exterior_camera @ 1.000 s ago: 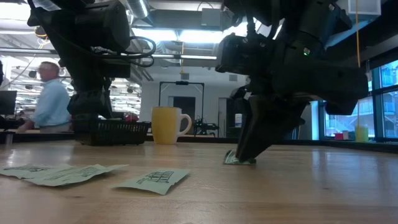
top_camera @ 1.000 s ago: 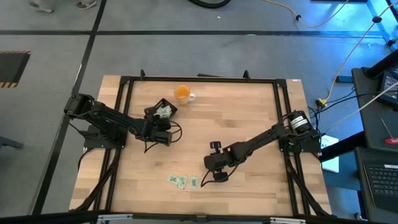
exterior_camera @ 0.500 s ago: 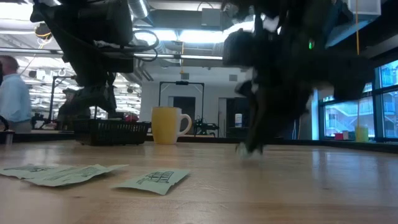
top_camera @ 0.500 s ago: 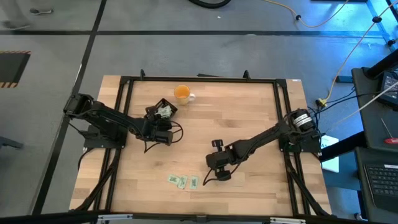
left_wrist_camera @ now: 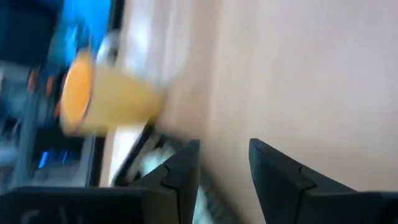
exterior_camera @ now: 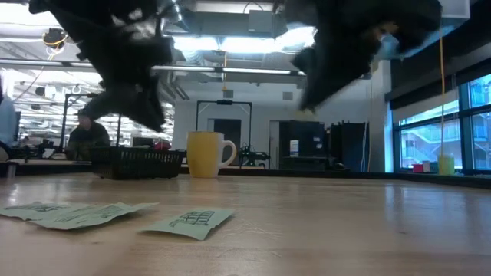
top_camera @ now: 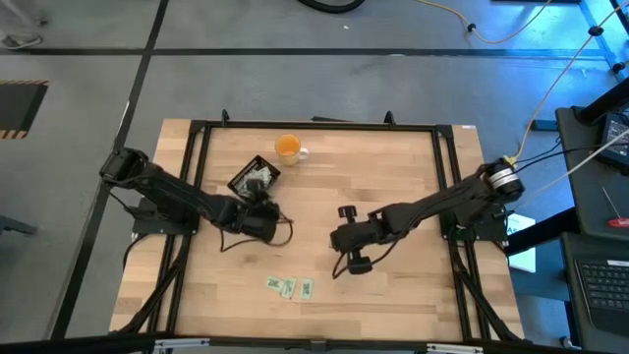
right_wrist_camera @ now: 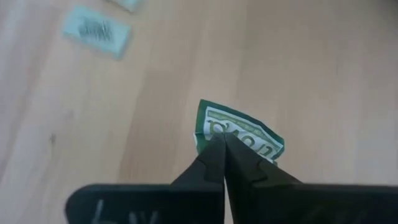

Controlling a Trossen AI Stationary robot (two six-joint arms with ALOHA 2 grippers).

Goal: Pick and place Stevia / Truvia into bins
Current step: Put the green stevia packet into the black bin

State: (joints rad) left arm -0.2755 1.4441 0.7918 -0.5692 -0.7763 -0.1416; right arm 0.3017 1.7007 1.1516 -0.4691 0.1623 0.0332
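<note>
A green-and-white sachet (right_wrist_camera: 241, 135), crumpled, its long axis lying crosswise to the fingers, is pinched by the right gripper (right_wrist_camera: 219, 144) above the worktop (top_camera: 393, 177) centre. Three more sachets (top_camera: 291, 287) lie flat near the front edge. The left gripper (left_wrist_camera: 222, 163), fingers apart and empty, is beside the black tray (top_camera: 254, 178).

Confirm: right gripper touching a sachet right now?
Touching. In the right wrist view the right gripper has its fingertips pinched shut on the edge of a green-and-white sachet, lifted above the table.

Bare wood mid-table (top_camera: 393, 167); orange cup (top_camera: 288, 147) crowds black tray (top_camera: 242, 183).
</note>
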